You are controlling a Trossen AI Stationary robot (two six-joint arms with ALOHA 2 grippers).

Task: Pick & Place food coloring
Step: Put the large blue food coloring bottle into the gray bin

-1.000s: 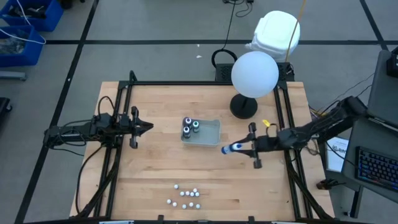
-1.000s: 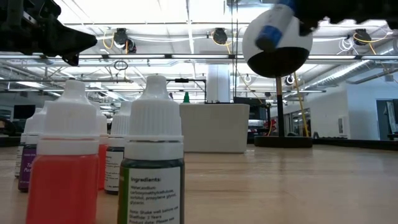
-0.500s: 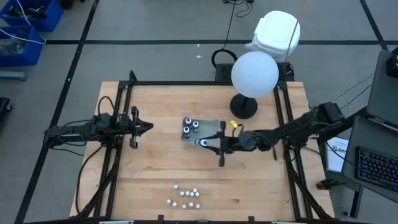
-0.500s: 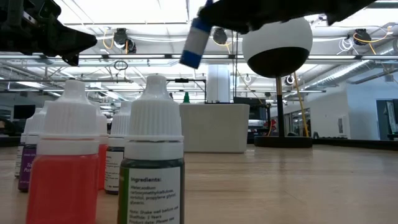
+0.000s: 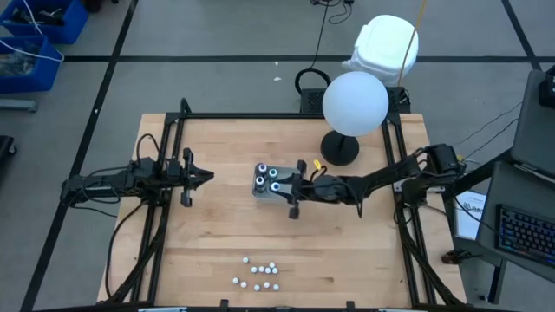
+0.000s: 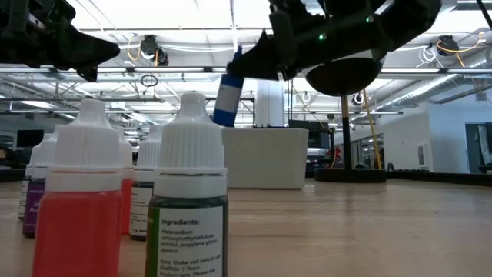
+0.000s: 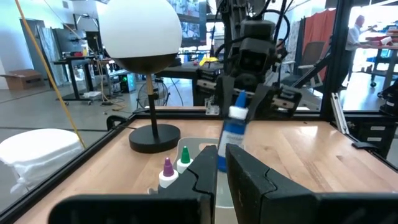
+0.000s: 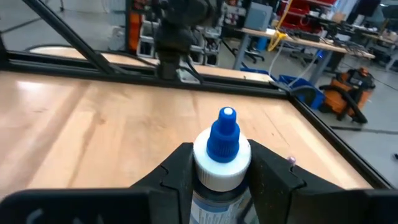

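Observation:
My right gripper (image 5: 284, 185) reaches from the table's right over the grey tray (image 5: 257, 193) and is shut on a blue-tipped food coloring bottle (image 7: 233, 134). Other small bottles stand upright in the tray's left end (image 5: 261, 177); the left wrist view shows a purple tip (image 7: 166, 167) and a green tip (image 7: 184, 155). A cluster of white-capped bottles (image 5: 260, 273) stands near the table's near edge; the low view shows a red one (image 6: 77, 192) and a green one (image 6: 188, 200) up close. My left gripper (image 5: 206, 178) waits shut at the table's left, pointing at the tray. My right gripper pinches the bottle's shoulder, just under the white collar (image 8: 222, 163), between its two fingers (image 8: 177, 169). The fingers come nearly level from the table's right. The bottle hangs almost upright, tip up and slightly tilted, its blue body (image 6: 224, 114) clear above the tray.
A lamp with a white globe (image 5: 355, 102) on a black base (image 5: 340, 149) stands behind the tray at the far right. Black frame rails (image 5: 165, 208) run along the table's left and right sides. Bare wood (image 5: 347, 251) lies between the tray and the near bottles.
My right gripper has carried the blue-tipped bottle toward the table's left, from right of the tray to above it, sinking a little. The bottle has stayed lifted clear and has tipped from a slant to nearly upright.

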